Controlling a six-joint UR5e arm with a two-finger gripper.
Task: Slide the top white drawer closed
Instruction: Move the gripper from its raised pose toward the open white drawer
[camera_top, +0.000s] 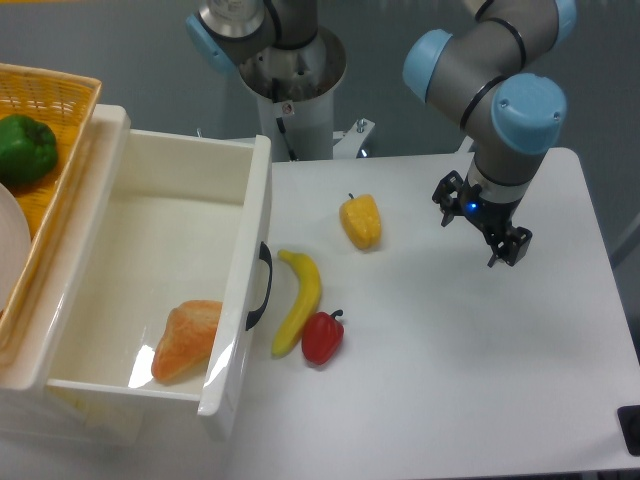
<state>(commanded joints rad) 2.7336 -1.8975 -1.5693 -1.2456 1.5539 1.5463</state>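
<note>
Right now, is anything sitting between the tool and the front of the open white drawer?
Yes. A yellow pepper, a banana and a red pepper lie on the table between the tool and the top white drawer; the banana is nearest its black handle.

1. a robotics lab: a grey and blue jointed robot arm (495, 90) stands over a plain white table (450, 380).
2. toy fruit (320, 290) lies left of the gripper (478, 228) jaws.
3. a second robot arm and equipment behind.
</note>
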